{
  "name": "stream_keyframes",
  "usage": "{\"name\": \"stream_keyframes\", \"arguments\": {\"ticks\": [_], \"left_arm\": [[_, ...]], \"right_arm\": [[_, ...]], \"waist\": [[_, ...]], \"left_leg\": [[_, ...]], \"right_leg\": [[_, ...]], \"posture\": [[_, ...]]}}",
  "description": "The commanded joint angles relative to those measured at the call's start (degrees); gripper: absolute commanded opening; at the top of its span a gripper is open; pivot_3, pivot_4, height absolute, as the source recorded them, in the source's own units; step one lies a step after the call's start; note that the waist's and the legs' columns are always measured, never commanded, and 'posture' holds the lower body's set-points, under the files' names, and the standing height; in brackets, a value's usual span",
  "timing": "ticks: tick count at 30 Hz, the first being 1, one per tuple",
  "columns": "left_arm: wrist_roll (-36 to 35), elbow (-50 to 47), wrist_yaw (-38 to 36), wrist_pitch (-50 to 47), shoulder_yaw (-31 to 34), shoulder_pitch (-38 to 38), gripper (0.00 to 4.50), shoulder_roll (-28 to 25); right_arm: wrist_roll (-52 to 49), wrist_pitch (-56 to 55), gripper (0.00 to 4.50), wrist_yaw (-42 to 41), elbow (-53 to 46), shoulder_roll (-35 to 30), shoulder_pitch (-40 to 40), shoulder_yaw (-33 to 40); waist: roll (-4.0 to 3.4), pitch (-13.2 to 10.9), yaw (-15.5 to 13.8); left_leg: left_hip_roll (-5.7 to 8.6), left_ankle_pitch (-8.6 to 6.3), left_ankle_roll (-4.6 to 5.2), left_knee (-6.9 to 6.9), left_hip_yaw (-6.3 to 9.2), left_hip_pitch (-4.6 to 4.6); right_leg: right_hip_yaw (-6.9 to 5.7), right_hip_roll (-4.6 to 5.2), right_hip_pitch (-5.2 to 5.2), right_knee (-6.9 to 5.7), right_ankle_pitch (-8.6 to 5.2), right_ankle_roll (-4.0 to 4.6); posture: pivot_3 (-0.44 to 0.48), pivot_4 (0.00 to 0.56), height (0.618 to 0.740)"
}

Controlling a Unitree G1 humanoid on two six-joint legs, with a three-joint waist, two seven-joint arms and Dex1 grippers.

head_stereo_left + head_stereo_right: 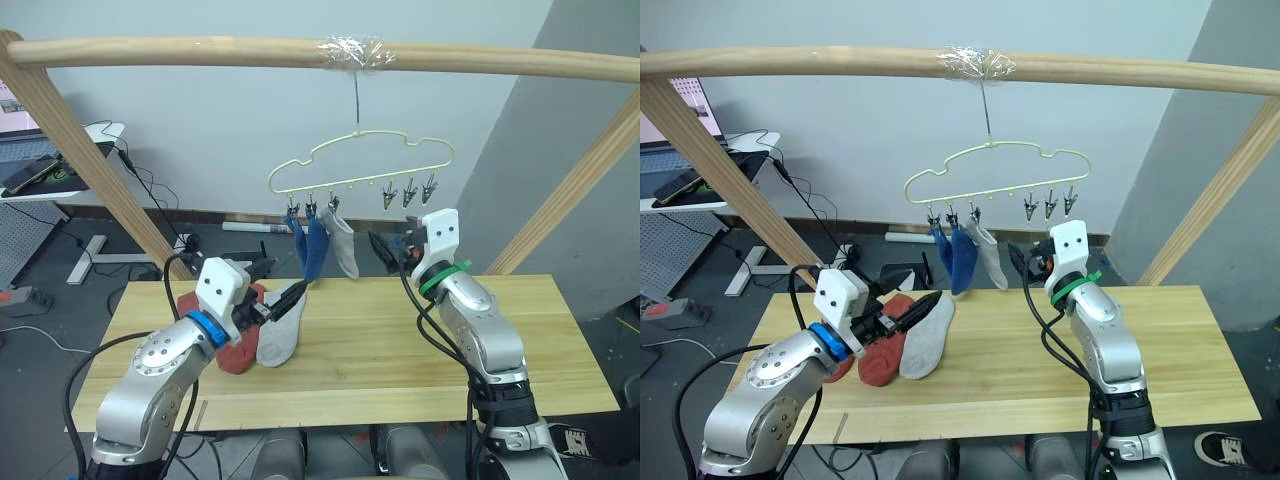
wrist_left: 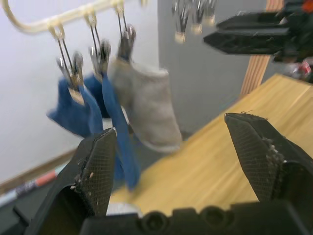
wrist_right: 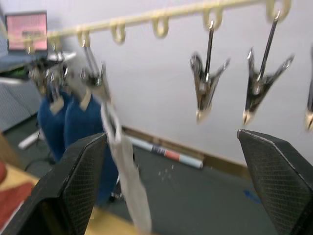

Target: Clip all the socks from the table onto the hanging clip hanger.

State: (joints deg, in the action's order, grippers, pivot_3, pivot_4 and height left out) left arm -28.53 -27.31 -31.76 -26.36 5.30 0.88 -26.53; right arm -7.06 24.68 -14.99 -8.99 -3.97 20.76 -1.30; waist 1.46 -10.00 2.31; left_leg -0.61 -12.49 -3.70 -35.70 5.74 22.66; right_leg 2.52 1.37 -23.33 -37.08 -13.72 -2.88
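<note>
Head views: the left hand is held well above the table, fingers spread and gripping nothing. Below its fingertips lies a grey sock, and just behind it, partly under the wrist, the two red socks lie together. Above and ahead of this hand the hanger hangs by its hook from a wooden bar. Three of its clips hold two blue socks and a second grey sock; three clips beyond these hang bare. The right hand is raised clear of the table, just below the bare clips and beside the hung grey sock; its fingers are spread and carry nothing.

Left wrist view: the two fingers stand wide apart with nothing between them. Straight ahead hang the blue socks and grey sock, with the right hand beyond.

Right wrist view: the fingers are wide apart and bare. Above them hang two bare clips, and toward one finger the blue socks and grey sock
</note>
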Motion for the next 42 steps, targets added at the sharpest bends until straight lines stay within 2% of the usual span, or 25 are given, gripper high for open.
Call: {"name": "stream_keyframes", "arguments": {"ticks": [1,9,13,35,42], "left_arm": [[0.36,0.26,-1.55,3.62,0.39,2.16,3.94,0.15],[0.43,1.19,-3.60,7.03,-1.20,4.42,3.94,1.37],[0.13,0.70,-3.69,6.66,-1.64,4.22,3.94,1.92],[-0.42,0.30,-2.44,7.21,-0.57,3.76,3.94,2.72],[-2.56,-0.52,-2.21,6.43,-0.15,4.43,3.94,3.89]], "right_arm": [[0.23,-2.15,3.58,1.80,1.06,0.44,2.71,0.57],[-0.06,-4.78,3.58,3.68,6.54,1.60,7.89,1.00],[-0.50,-5.41,2.66,4.52,9.75,2.30,9.86,1.46],[-1.58,-9.29,2.66,4.83,19.31,3.64,16.68,2.55],[-1.74,-9.81,2.66,4.53,20.32,4.44,17.46,2.55]], "waist": [[0.00,0.00,0.00],[-0.01,0.00,0.11],[-0.01,0.00,0.14],[-0.03,-0.02,0.13],[-0.04,-0.02,0.08]], "left_leg": [[0.00,0.00,0.00,-0.02,-0.01,0.01],[-0.04,0.00,0.00,-0.03,-0.03,0.00],[-0.05,0.00,0.00,-0.02,-0.03,0.00],[-0.08,0.00,0.01,-0.03,-0.01,-0.02],[-0.09,0.00,0.01,-0.03,-0.01,-0.01]], "right_leg": [[0.01,0.00,0.00,0.01,0.02,0.00],[0.03,-0.04,0.00,-0.02,0.12,-0.10],[0.03,-0.05,0.00,-0.03,0.13,-0.10],[0.03,-0.10,0.00,-0.06,0.15,-0.09],[0.03,-0.10,0.00,-0.06,0.15,-0.08]], "posture": [[-0.019,0.113,0.740],[-0.020,0.116,0.740],[-0.017,0.119,0.740],[0.001,0.125,0.740],[0.004,0.126,0.740]]}}
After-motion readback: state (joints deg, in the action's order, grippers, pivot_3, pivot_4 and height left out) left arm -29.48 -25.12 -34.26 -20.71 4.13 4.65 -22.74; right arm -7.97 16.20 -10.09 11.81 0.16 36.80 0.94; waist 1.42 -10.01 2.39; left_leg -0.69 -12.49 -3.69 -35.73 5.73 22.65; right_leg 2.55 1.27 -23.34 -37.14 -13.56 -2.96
